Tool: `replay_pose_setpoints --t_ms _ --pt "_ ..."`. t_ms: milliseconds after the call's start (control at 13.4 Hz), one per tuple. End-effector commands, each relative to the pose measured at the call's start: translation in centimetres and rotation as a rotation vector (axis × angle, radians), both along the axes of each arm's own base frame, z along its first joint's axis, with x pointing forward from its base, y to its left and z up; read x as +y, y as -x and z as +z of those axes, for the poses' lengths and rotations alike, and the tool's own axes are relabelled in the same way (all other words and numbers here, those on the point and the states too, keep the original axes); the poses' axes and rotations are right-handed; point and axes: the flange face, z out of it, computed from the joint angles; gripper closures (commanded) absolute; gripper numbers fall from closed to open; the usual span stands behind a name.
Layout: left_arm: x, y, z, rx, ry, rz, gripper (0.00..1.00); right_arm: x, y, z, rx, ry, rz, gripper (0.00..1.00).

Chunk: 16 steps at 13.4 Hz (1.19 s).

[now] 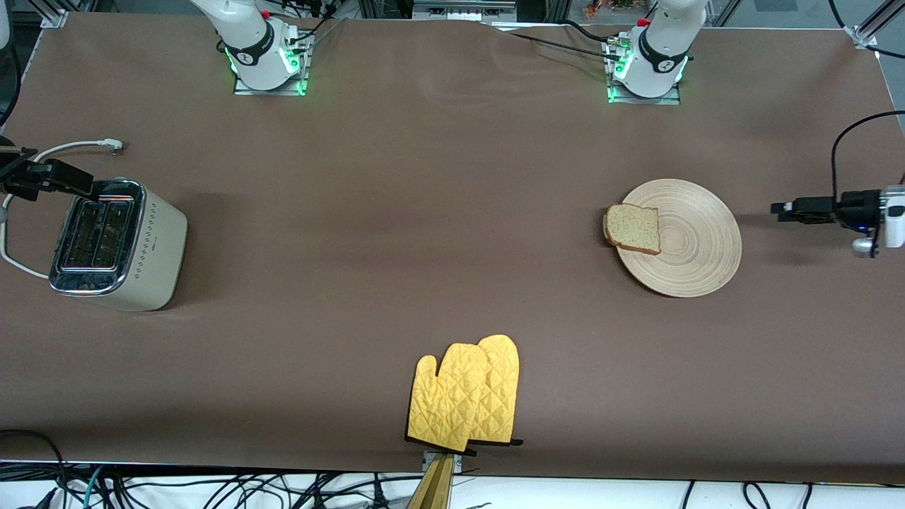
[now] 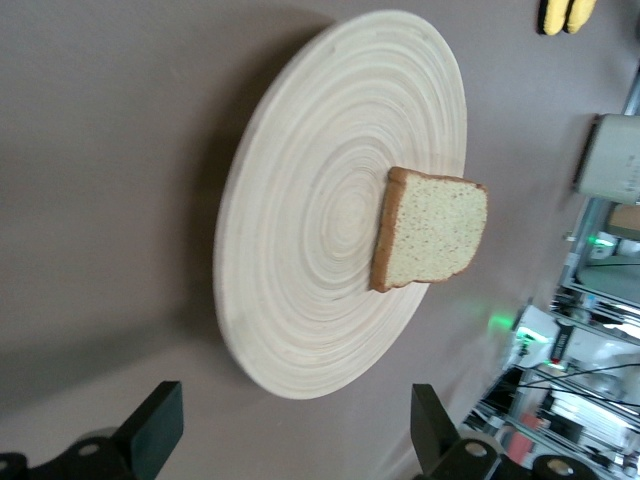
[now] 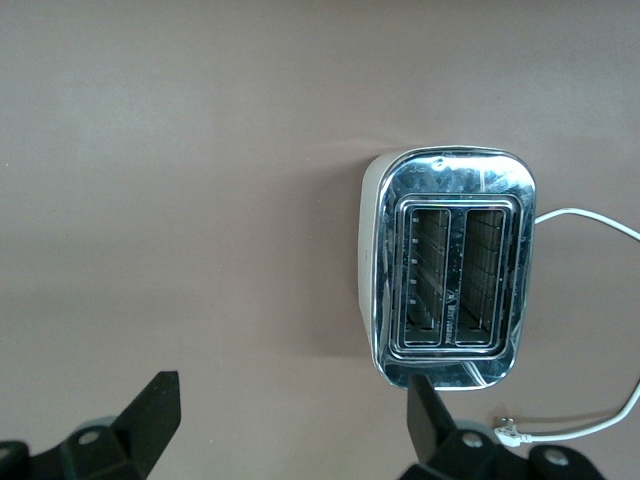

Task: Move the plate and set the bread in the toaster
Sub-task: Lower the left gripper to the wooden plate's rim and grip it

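Claws first: my left claw [image 1: 781,209] hangs with its fingers spread wide and nothing in them, just off the rim of the plate [image 1: 696,244] at the left arm's end of the table [image 1: 424,212]. In the left wrist view its two dark fingertips [image 2: 155,440] frame the plate's edge from a low angle. My right claw [image 1: 18,177] is equally wide and empty, over the toaster [image 1: 117,244], the two fingertips [image 3: 150,415] showing past the chrome top and both slots.

Taking the plate as my landmark: the bread [image 1: 633,227] lies flat on it, at the rim that faces the toaster, one crust edge overhanging the rim slightly. The toaster stands well apart from the plate, at the right arm's end of the table, slots upward, its white cord [image 1: 78,147] trailing on the table beside it. A pair of yellow oven mitts [image 1: 466,399] lies nearer the front camera than the plate, between plate and toaster.

Nothing of the task looks done yet. My worry is the slice's perch: if I tip or jerk the plate while moving it, the bread will likely slide off that rim. The plate is flat and thin, so a pinch on its edge may slip. Later, a slice held askew could catch on the slot's chrome lip.
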Motion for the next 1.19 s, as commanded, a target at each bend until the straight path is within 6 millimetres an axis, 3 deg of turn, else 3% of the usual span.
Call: replay_pose_setpoints --t_ms 0,671,1119 --pt "-2.1 1.2 -1.6 -0.075 0.041 -0.027 0.00 0.0 -0.1 0.6 -0.006 -0.004 -0.002 0.00" --pt "-1.6 1.3 -7.2 -0.198 -0.036 -0.054 0.00 -0.1 -0.1 0.6 -0.006 -0.004 -0.004 0.00" --pt "-3.6 0.4 -7.5 -0.204 0.019 -0.031 0.00 -0.2 -0.1 0.6 -0.006 -0.004 -0.005 0.00"
